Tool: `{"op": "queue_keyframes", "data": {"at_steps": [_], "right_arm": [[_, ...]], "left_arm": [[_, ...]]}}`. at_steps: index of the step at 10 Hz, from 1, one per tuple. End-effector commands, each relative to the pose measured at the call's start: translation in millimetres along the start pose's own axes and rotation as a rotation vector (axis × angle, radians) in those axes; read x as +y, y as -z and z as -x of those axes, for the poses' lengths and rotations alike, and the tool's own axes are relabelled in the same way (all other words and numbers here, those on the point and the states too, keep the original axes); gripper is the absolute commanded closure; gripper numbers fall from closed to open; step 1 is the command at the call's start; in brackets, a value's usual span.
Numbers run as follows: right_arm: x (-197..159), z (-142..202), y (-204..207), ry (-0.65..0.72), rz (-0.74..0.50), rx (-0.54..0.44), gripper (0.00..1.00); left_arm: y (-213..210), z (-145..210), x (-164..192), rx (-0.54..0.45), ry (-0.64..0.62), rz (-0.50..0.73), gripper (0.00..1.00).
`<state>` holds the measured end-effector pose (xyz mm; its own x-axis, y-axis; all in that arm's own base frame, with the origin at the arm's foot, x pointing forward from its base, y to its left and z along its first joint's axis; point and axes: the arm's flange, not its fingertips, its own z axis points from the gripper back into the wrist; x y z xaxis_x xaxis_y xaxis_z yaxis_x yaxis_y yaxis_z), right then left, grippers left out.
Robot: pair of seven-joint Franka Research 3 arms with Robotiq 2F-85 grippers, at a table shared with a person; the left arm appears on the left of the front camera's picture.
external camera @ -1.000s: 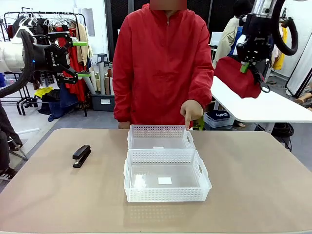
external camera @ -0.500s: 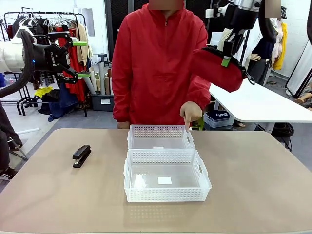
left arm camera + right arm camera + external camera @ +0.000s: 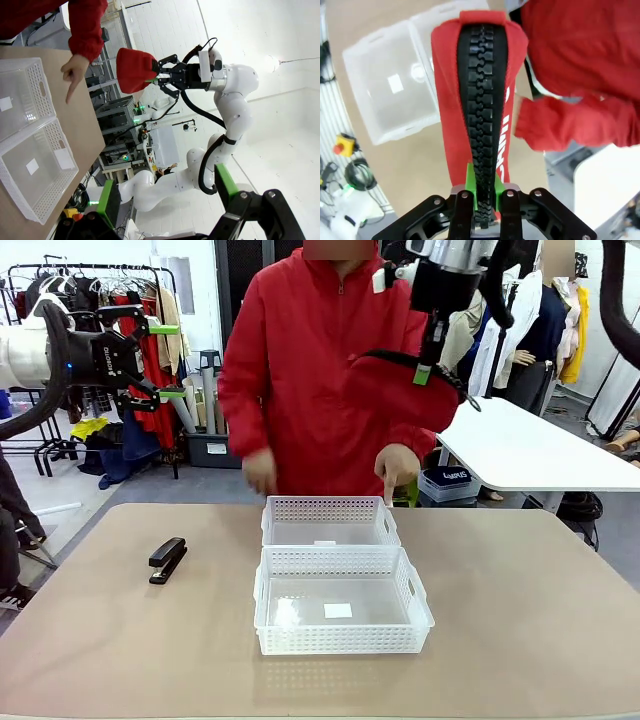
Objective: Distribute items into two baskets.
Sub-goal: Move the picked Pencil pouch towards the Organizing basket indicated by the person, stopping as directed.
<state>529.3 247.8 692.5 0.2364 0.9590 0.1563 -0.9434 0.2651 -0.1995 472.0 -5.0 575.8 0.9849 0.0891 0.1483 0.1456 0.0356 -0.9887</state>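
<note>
High in front of the person's chest hangs the red zippered pouch (image 3: 400, 390), with my right gripper (image 3: 427, 368) shut on it; it lies above and beyond the baskets. The right wrist view looks down the pouch's (image 3: 445, 100) black zipper from the gripper (image 3: 482, 202). On the table, the smaller basket (image 3: 330, 508) stands behind the larger basket (image 3: 340, 640). A black stapler (image 3: 167, 559) lies at the table's left. My left gripper (image 3: 165, 360) hovers open, high at the left. In the left wrist view my left gripper (image 3: 165, 200) faces the pouch (image 3: 132, 70).
The person's hand (image 3: 393, 470) points a finger down at the far right corner of the smaller basket; the other hand (image 3: 260, 472) hangs blurred near its left corner. A white side table (image 3: 530, 455) stands at the right, a clothes rack (image 3: 60, 285) at the far left.
My right arm has carried the pouch leftward from the far right to in front of the person. The person's other hand has come up. The left arm has not moved.
</note>
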Motion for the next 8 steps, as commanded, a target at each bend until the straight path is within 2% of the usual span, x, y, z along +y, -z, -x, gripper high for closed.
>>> {"op": "queue_keyframes", "data": {"at_steps": [1,4,8], "right_arm": [[7.7,-9.7,3.7,-0.139,0.037,-0.032,1.00],[23.9,-21.1,11.3,-0.255,0.050,-0.049,1.00],[35.5,-26.8,13.2,-0.303,0.035,-0.065,1.00]], "left_arm": [[-0.1,-0.1,-1.3,0.000,0.002,0.000,0.00],[-0.1,-0.1,-1.3,0.000,0.002,0.000,0.00],[-0.1,-0.1,-1.3,0.000,0.002,0.000,0.00]]}}
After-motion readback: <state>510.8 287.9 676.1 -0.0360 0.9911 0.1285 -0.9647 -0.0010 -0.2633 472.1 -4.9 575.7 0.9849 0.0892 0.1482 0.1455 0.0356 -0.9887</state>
